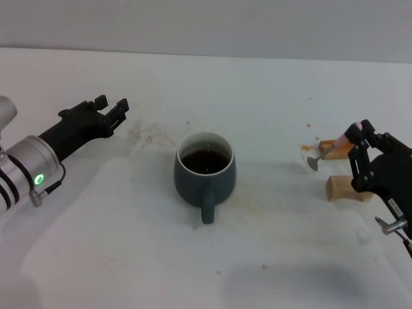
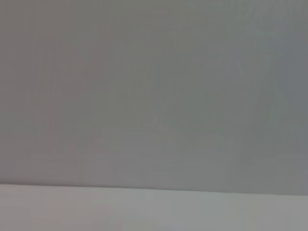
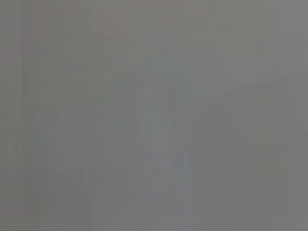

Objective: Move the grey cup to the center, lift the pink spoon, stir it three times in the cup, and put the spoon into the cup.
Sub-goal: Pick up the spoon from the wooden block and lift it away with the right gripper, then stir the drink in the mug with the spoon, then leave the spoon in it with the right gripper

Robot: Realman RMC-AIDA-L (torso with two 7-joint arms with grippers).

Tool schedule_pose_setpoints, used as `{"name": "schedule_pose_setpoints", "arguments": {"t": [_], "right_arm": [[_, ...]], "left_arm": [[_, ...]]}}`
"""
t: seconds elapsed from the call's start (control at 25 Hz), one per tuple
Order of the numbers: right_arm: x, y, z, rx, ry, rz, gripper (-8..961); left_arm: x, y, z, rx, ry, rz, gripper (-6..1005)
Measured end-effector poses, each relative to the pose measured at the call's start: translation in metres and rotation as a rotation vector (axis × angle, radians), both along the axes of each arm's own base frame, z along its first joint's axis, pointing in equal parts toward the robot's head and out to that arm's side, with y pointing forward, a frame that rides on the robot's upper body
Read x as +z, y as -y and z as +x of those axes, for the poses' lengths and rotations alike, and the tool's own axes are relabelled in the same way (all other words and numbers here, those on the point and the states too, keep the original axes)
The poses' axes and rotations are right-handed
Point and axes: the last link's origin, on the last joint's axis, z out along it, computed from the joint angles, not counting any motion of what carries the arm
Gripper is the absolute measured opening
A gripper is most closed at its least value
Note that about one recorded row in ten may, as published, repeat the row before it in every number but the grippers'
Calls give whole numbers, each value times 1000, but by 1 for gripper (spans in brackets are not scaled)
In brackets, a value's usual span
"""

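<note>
No readable text, label, brand or number shows in any view. The only sign is a small green lit ring (image 1: 39, 179) on the left arm's silver wrist section.

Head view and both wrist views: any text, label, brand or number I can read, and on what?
None.
Grey cup: plain, no print.
Pink spoon and wooden blocks: unmarked.
Left arm: a green ring light, no characters.
Both wrist views: blank grey, nothing to read.

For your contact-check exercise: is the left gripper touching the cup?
Apart. The head view shows bare table between the left gripper, off to the robot's left, and the cup.
</note>
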Motion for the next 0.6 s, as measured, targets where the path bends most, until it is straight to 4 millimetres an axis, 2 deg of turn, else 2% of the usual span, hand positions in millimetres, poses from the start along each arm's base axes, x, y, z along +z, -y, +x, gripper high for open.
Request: {"name": "schedule_pose_setpoints", "arguments": {"t": [0.32,0.6], "right_arm": [[3,-4,-1,-4,-10,22,93],[6,-14,-7,16,-22,32,91]], "left_arm": [[0,0,-1,2,-1,3,502],[1,0,-1,6,2,10,502]]}}
